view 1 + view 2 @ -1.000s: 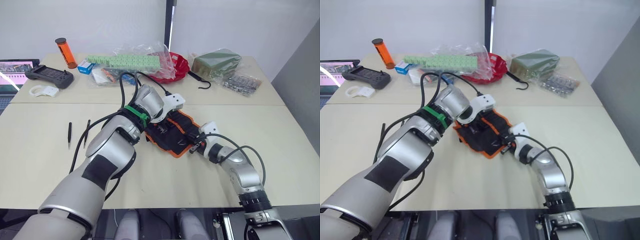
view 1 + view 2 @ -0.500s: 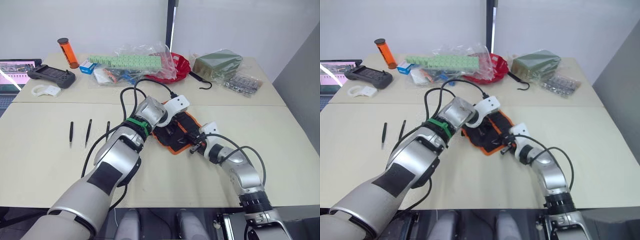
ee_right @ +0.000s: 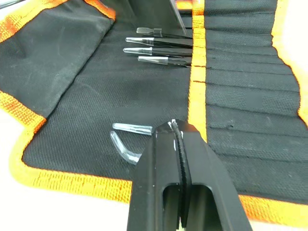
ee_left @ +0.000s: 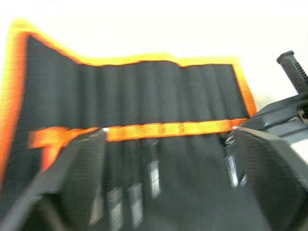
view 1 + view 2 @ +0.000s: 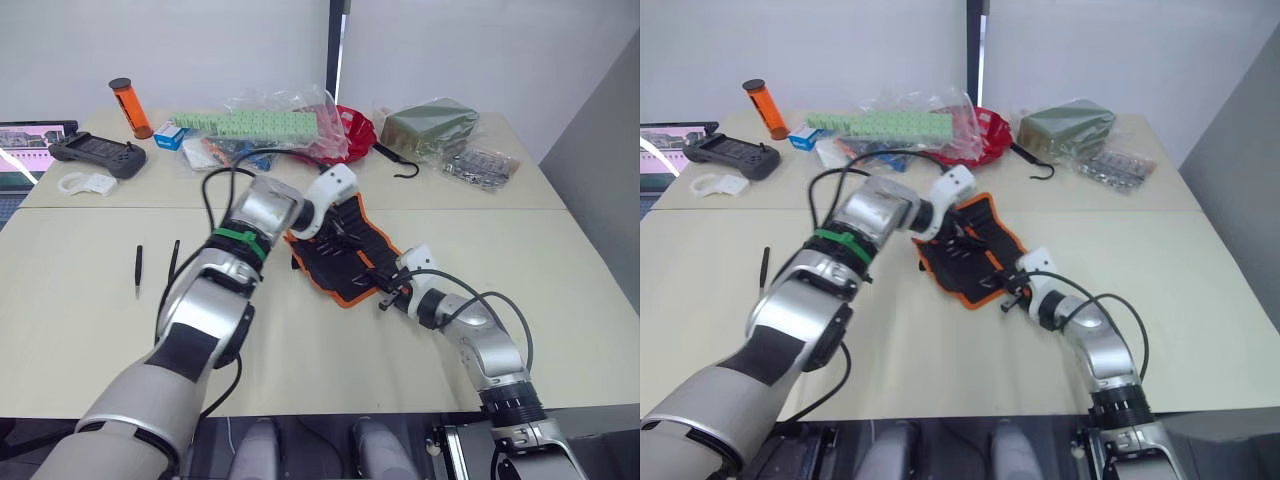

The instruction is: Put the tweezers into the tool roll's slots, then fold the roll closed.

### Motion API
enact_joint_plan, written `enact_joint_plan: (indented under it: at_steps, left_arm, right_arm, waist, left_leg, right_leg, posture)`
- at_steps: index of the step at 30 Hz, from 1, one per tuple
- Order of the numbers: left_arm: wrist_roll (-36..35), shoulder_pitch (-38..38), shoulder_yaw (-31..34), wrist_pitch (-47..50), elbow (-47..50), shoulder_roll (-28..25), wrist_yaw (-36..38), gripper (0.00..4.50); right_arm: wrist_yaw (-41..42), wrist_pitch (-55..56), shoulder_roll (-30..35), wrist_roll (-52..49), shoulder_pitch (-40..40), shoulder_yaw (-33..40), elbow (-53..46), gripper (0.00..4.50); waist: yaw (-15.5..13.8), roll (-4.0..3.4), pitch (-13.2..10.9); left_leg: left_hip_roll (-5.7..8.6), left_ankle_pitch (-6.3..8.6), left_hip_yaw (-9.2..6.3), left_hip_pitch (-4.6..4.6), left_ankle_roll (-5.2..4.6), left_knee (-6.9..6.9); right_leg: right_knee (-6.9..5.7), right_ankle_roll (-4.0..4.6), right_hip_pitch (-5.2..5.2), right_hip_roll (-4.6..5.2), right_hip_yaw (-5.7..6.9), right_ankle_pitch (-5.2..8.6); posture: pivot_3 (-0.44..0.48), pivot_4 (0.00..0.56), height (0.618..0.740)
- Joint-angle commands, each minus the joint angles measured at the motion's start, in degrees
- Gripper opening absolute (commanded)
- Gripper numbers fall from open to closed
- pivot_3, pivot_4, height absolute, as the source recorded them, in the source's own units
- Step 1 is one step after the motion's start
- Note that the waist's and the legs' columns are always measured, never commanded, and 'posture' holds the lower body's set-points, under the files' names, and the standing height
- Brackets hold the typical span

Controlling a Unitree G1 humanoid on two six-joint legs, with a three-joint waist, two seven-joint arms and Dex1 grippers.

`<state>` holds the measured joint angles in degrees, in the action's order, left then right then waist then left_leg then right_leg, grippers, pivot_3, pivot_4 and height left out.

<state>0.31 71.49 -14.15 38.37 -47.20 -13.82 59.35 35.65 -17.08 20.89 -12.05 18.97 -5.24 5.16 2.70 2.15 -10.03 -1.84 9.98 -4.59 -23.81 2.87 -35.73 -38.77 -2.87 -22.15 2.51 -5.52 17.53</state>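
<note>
The tool roll [image 5: 345, 262] lies unrolled mid-table, black with orange binding. Six tweezers [image 3: 159, 49] sit in its slots [image 3: 236, 72], their tips showing past the orange band. Three more tweezers [image 5: 139, 268] [image 5: 173, 262] lie loose on the table to the left. My left gripper [image 5: 338, 226] hovers over the roll's far part, its fingers [image 4: 72, 183] spread open with nothing between them. My right gripper [image 5: 388, 293] is shut, its tip [image 3: 179, 139] resting on the roll's fabric near the front right edge. A small clear curved piece [image 3: 126, 139] lies beside it.
Along the back of the table stand an orange canister [image 5: 131, 106], a grey controller [image 5: 97, 152], a plastic bag of green blocks [image 5: 260, 125], a red bowl [image 5: 355, 135], an olive-green bag [image 5: 432, 128], a black hook [image 5: 400, 165] and a packet of metal parts [image 5: 483, 165].
My left gripper has opened and its arm has swung back toward the roll's far side. The right gripper has stayed on the roll's edge.
</note>
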Motion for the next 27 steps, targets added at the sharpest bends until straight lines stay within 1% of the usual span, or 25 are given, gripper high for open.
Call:
enact_joint_plan:
  at_steps: [1, 3, 5, 7, 8, 10, 12, 15, 17, 20, 23, 24, 25, 26, 27]
  left_arm:
    - [-5.8, -3.7, 6.8, 3.3, 14.7, -6.1, 2.3, 4.47]
    - [-8.1, -7.7, 9.7, 4.2, 22.3, -9.3, 2.1, 4.47]
    - [-9.6, -12.1, 11.1, 4.7, 29.3, -11.9, 1.6, 4.47]
    - [-12.2, -19.4, 17.0, -0.4, 38.0, -12.9, -1.4, 4.47]
    - [-11.8, -22.8, 18.4, -1.7, 41.3, -14.0, -3.3, 4.47]
    - [-11.1, -28.7, 19.7, -0.5, 46.8, -16.5, -5.8, 4.47]
    - [-13.2, -33.8, 22.5, 0.5, 51.2, -17.9, -6.8, 4.47]
    - [-15.9, -40.0, 27.7, -0.2, 55.9, -18.9, -9.5, 4.47]
    - [-17.6, -42.3, 29.8, -0.1, 57.6, -19.1, -10.8, 4.47]
    - [-22.7, -49.6, 36.1, 0.3, 62.0, -20.7, -9.2, 4.47]
    - [-24.8, -55.5, 40.6, -0.7, 63.9, -22.5, -9.7, 4.47]
    - [-26.4, -58.0, 43.4, 0.4, 64.2, -22.8, -9.9, 4.47]
    - [-30.1, -59.9, 47.4, 3.7, 64.1, -22.4, -10.6, 4.47]
    - [-32.6, -62.1, 50.8, 4.8, 63.8, -21.8, -11.2, 4.47]
    - [-32.8, -65.6, 53.1, 3.5, 63.8, -21.5, -11.2, 4.47]
  right_arm:
    - [1.3, 0.0, 1.9, -0.7, 0.5, 2.7, 2.1, 0.0]
    - [2.6, 0.0, 2.5, -1.8, 1.2, 3.5, 1.9, 0.0]
    - [3.7, 0.0, 2.9, -2.3, 1.6, 3.9, 1.6, 0.0]
    - [4.4, -0.8, 2.6, -4.3, 2.3, 5.0, 1.2, 0.0]
    - [4.5, -1.1, 2.5, -4.8, 2.7, 5.4, 1.3, 0.0]
    - [4.9, -0.9, 2.7, -4.1, 3.3, 5.0, 2.2, 0.0]
    - [5.3, -0.5, 2.5, -3.5, 4.0, 4.7, 3.2, 0.0]
    - [5.7, -0.4, 2.1, -3.3, 5.2, 4.7, 4.4, 0.0]
    - [5.7, -0.2, 2.1, -2.8, 5.7, 4.4, 5.3, 0.0]
    - [6.7, 0.6, 2.9, -0.4, 6.1, 2.6, 9.1, 0.0]
    - [7.2, 1.6, 3.1, 0.5, 6.7, 2.3, 11.8, 0.0]
    - [7.6, 2.2, 3.1, 0.7, 6.8, 2.2, 12.5, 0.0]
    - [7.9, 2.6, 3.0, 0.8, 7.0, 2.2, 13.1, 0.0]
    - [8.1, 3.0, 3.0, 0.9, 7.2, 2.2, 13.7, 0.0]
    - [8.3, 3.6, 2.9, 0.9, 7.4, 2.2, 14.5, 0.0]
  waist:
    - [0.0, -0.01, 0.0]
    - [0.0, -0.04, 0.0]
    - [0.0, -0.05, 0.0]
    - [-0.3, -0.07, 0.0]
    - [-0.4, -0.07, 0.0]
    - [-0.3, -0.07, 0.0]
    - [-0.2, -0.07, 0.0]
    - [-0.3, -0.07, 0.0]
    - [-0.4, -0.07, 0.0]
    - [-0.2, -0.07, 0.0]
    - [0.0, -0.07, 0.0]
    - [0.0, -0.07, 0.0]
    - [0.0, -0.07, 0.0]
    - [0.0, -0.07, 0.0]
    - [0.1, -0.07, 0.0]
  left_leg:
    - [0.0, 0.0, 0.0, 0.01, 0.0, 0.0]
    - [-0.01, 0.0, 0.0, 0.01, 0.0, -0.01]
    - [-0.01, 0.01, -0.01, 0.01, 0.0, -0.02]
    - [0.0, 0.01, -0.06, 0.01, 0.0, -0.05]
    - [0.01, 0.01, -0.05, 0.01, 0.0, -0.06]
    - [0.01, 0.01, -0.05, 0.0, 0.0, -0.09]
    - [-0.01, 0.01, -0.06, 0.01, -0.01, -0.08]
    - [-0.02, 0.01, -0.07, 0.01, -0.01, -0.08]
    - [-0.01, 0.01, -0.06, 0.0, -0.01, -0.1]
    - [-0.02, 0.02, -0.03, 0.02, -0.01, -0.08]
    - [-0.06, 0.04, -0.03, 0.08, -0.04, -0.02]
    - [-0.11, 0.04, -0.03, 0.09, -0.04, -0.02]
    - [-0.11, 0.04, -0.03, 0.1, -0.04, -0.03]
    - [-0.11, 0.04, 0.0, 0.14, -0.04, -0.03]
    - [-0.12, 0.04, 0.01, 0.15, -0.04, -0.04]
  right_leg:
    - [-0.03, 0.0, -0.01, 0.0, 0.0, 0.0]
    - [-0.06, 0.01, -0.02, 0.01, -0.01, -0.01]
    - [-0.11, 0.02, -0.03, 0.02, -0.01, -0.01]
    - [-0.15, 0.04, -0.02, 0.02, 0.0, -0.02]
    - [-0.16, 0.05, -0.02, 0.06, -0.01, -0.03]
    - [-0.15, 0.06, -0.03, 0.07, -0.01, -0.04]
    - [-0.16, 0.07, -0.04, 0.05, 0.0, -0.04]
    - [-0.16, 0.07, -0.05, 0.05, 0.02, -0.04]
    - [-0.14, 0.07, -0.04, 0.06, 0.01, -0.04]
    - [-0.12, 0.07, -0.04, 0.07, 0.01, -0.04]
    - [-0.13, 0.09, -0.04, 0.05, 0.01, -0.05]
    - [-0.12, 0.09, -0.04, 0.02, 0.04, -0.05]
    - [-0.11, 0.09, -0.04, 0.02, 0.03, -0.05]
    - [-0.11, 0.09, -0.02, 0.03, 0.03, -0.05]
    - [-0.11, 0.09, -0.01, 0.03, 0.03, -0.05]
  posture:
    - [0.0, 0.15, 0.74]
    - [0.0, 0.15, 0.74]
    - [0.0, 0.15, 0.74]
    - [0.0, 0.15, 0.74]
    - [0.0, 0.15, 0.74]
    - [0.0, 0.15, 0.74]
    - [0.0, 0.15, 0.74]
    - [0.0, 0.15, 0.74]
    - [0.0, 0.15, 0.74]
    - [0.0, 0.15, 0.74]
    - [0.0, 0.15, 0.74]
    - [0.0, 0.15, 0.74]
    - [0.0, 0.15, 0.74]
    - [0.0, 0.15, 0.74]
    - [0.0, 0.15, 0.74]
